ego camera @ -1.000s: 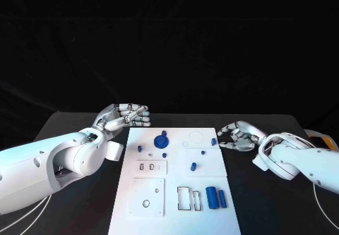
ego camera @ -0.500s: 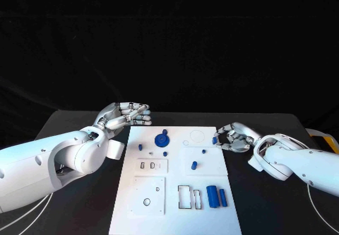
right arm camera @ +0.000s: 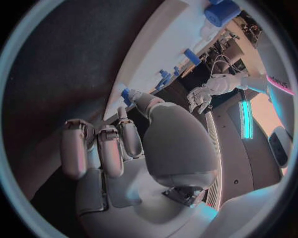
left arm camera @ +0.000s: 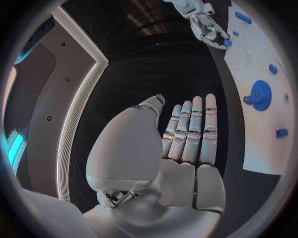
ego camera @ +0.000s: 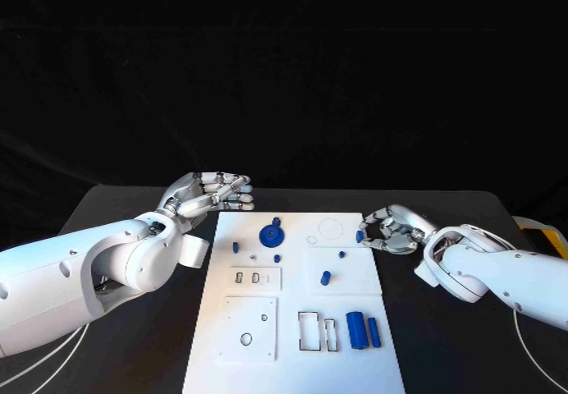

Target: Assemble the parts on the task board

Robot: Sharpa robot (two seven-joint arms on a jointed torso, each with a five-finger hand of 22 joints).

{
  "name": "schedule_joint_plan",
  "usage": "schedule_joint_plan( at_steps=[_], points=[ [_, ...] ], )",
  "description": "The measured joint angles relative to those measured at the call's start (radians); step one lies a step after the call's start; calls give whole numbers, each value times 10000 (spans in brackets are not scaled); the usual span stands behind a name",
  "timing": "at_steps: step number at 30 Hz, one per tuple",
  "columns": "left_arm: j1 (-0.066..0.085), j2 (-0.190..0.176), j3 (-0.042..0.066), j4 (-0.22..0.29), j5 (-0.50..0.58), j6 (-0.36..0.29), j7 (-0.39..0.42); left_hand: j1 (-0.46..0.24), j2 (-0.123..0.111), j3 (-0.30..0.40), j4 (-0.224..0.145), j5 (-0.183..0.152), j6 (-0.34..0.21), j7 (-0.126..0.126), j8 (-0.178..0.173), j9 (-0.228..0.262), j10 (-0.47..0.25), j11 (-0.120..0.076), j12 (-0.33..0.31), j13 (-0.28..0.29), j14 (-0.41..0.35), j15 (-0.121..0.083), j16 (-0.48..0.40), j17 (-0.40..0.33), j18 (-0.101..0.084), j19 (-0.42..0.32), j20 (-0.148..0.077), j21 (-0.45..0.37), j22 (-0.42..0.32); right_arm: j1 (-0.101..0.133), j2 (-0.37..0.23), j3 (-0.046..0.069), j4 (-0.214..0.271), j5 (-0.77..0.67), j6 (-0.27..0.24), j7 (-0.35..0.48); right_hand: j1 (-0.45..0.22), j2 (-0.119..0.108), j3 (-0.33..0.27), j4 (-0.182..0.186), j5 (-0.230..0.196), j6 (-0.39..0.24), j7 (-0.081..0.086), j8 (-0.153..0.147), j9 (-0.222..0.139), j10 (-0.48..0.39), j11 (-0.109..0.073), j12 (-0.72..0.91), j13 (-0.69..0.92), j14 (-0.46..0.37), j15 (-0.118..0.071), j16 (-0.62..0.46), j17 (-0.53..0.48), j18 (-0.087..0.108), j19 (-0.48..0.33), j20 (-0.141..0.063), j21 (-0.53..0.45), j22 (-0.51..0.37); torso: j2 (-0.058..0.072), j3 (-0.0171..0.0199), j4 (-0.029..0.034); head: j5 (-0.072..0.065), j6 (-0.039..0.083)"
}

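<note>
A black table (ego camera: 130, 213) stands under everything, against a dark backdrop. At its right edge lies a yellow object (ego camera: 547, 235), partly hidden. Thin white cables (ego camera: 48, 361) run near the front left corner.

1. The task board (ego camera: 296, 361) is cut off by the head view's bottom edge.
2. The small blue part (ego camera: 359, 236) at the board's right edge is partly covered by the right hand (ego camera: 391, 230); contact cannot be confirmed.
3. The large blue part (right arm camera: 221, 12) is cut off at the right wrist view's rim.
</note>
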Motion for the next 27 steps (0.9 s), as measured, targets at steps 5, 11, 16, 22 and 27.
schedule_joint_plan(
  at_steps=[5, 11, 16, 22, 27],
  points=[
    [0, 0, 0, 0, 0, 0, -3, 0, 0, 0, 0, 0, 0, 0, 0, -1, 0, 0, 0, -1, 0, 0, 0, 0, 0, 0, 0, 0, 0, -2, 34, 0, -12, 2, -44, 0, -42, 61, 15, -3, -89, 147, -62, 66, 15, 50, -50, 38, -1, 0, 0, 0, 0, 1, 0, 0, 0, 0, -2, 3, -9, 45, 14],
    [0, 1, 0, 0, 0, 0, -6, 0, 0, 0, 0, 0, 0, 0, 0, -1, 0, 0, 0, -1, 0, 0, 0, -1, 0, 0, 0, 0, 1, -2, 95, -2, -1, 7, -51, 0, -42, 61, 14, -3, -127, 152, -68, 66, 15, 50, -49, 38, -2, 0, 0, 0, -1, 0, 0, 0, 0, -1, -4, 3, -9, 61, 7],
    [0, -2, 0, 1, 0, 0, -9, 0, 0, 0, 0, 0, 0, 0, 0, -2, 0, 0, 0, -2, 0, 0, 0, -1, -1, 0, 0, 0, 1, -7, 129, -6, 11, 7, -47, 0, -42, 61, 41, -29, -127, 152, -68, 66, 14, 50, -49, 38, -2, 0, 0, 0, -1, 0, 0, -1, 0, -2, -5, 3, -11, 59, 3],
    [0, -7, 0, 3, 0, 0, -13, 0, 0, 0, 0, 0, 0, 0, 0, -2, 0, 0, 0, -2, 0, 0, 0, -2, 0, -36, 36, 0, 1, -9, 163, -8, 12, 7, -46, -3, -42, 61, 41, -29, -176, 152, -68, 66, 14, 49, -49, 38, -3, 0, 0, 0, -1, 0, 0, -1, 0, -3, -4, 5, -12, 49, -2],
    [0, -9, 0, 3, 0, 1, -16, 0, 0, 0, 0, 0, 0, 0, 0, -3, 0, 0, 0, -2, 0, 0, 0, -2, -1, -36, 36, 0, 1, -11, 196, -9, 0, 5, -46, -8, -42, 60, 63, -51, -175, 242, -83, 66, 13, 88, -88, 38, -4, 0, 0, 0, -1, 0, -1, -1, 0, -3, -3, 6, -11, 44, -1]
  ],
)
